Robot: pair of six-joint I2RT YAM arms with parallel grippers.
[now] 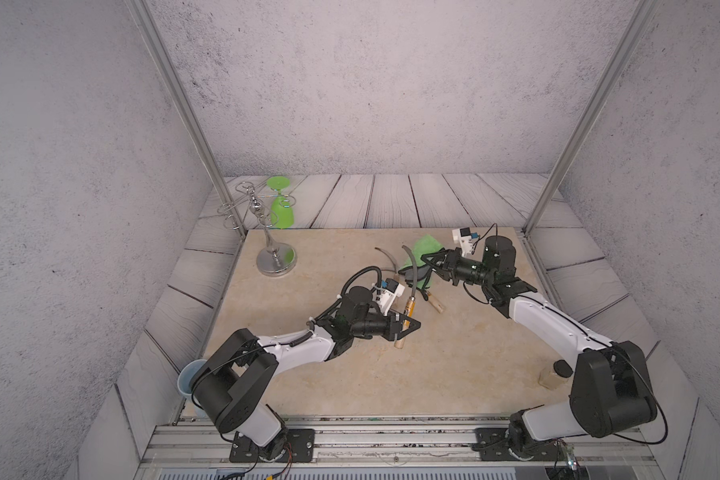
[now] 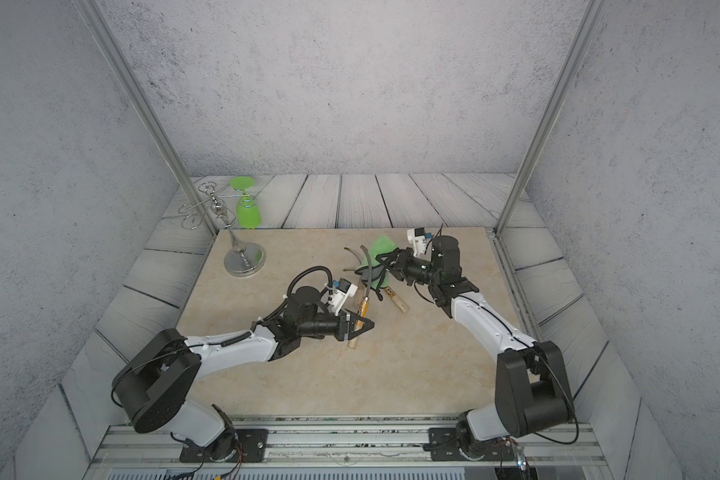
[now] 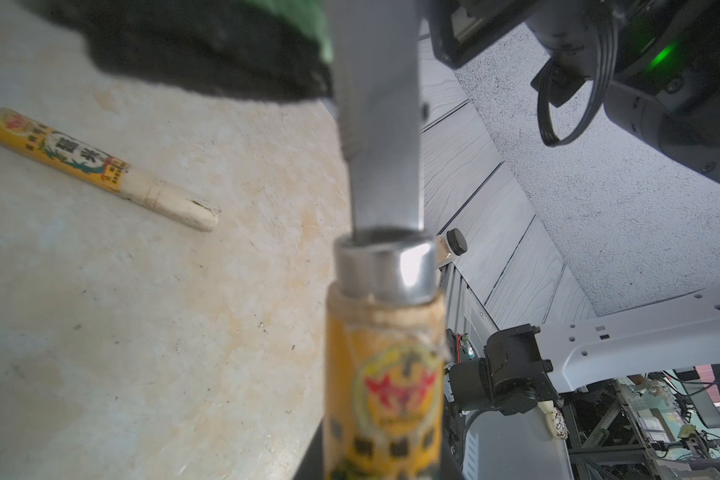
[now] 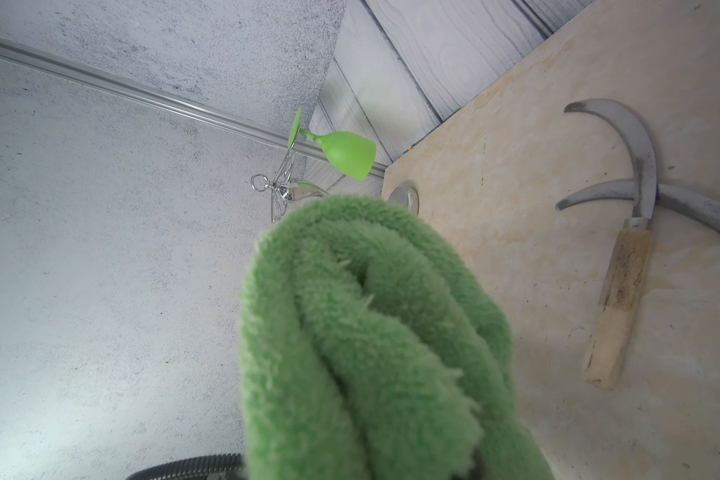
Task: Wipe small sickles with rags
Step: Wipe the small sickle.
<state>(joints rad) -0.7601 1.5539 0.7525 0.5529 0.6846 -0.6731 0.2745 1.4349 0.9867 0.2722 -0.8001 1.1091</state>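
Left claw [image 1: 410, 325]: clenched on the orange-labelled handle of the held sickle [image 3: 383, 374], which is lifted off the tabletop [image 1: 433, 374].
Blade [image 3: 379, 124]: runs straight out from the left claw toward the right claw.
Right claw [image 1: 429, 262]: clamped on the bunched green rag [image 4: 371, 332], close in front of the left claw.
Rag against blade: the cloth meets the blade partway along. I can't tell whether it wraps round the blade or only lies beside it.
Beside the left claw: a labelled sickle [image 3: 59, 153] lies loose on the tabletop.
Beside the right claw: a plain-handled sickle [image 4: 618, 299] lies flat, with a second blade crossing it.
Step, as I judge it: wiping the held blade, with the two loose sickles waiting.
Risk, twist: dragging the rag could turn the round handle in the left claw.
Risk, snag: the rag's black trim could catch on the curved tip and pull free.
Risk, knock: the claws work close together, directly over the loose sickles.
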